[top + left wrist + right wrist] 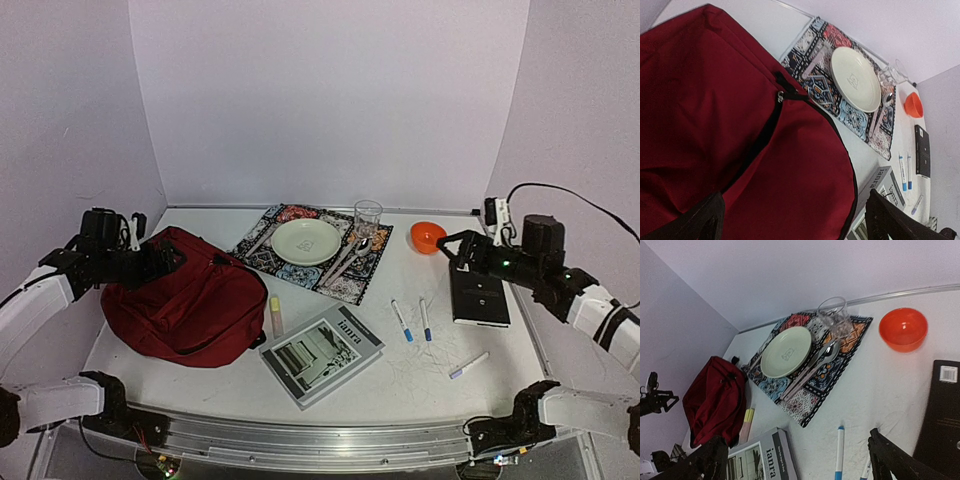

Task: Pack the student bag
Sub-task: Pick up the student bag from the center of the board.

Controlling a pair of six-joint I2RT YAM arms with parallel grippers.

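The student bag (185,305), dark red with a black zipper, lies floppy on the left of the table. In the left wrist view the bag (740,125) fills most of the frame, its zipper line looks closed and the pull (780,95) sits near the top. My left gripper (165,258) hovers open over the bag's far edge (795,210), nothing between its fingers. My right gripper (452,247) hangs open above the black notebook (480,297) at the right, holding nothing (796,440). The bag (715,400) also shows far left in the right wrist view.
A grey book (322,355) lies beside the bag, with a yellow-pink highlighter (276,316) between them. Two blue-tipped pens (401,320) and another marker (468,365) lie at centre right. Behind them are a patterned placemat (262,252) with plate (306,241), spoon and glass (367,218), and an orange bowl (427,236).
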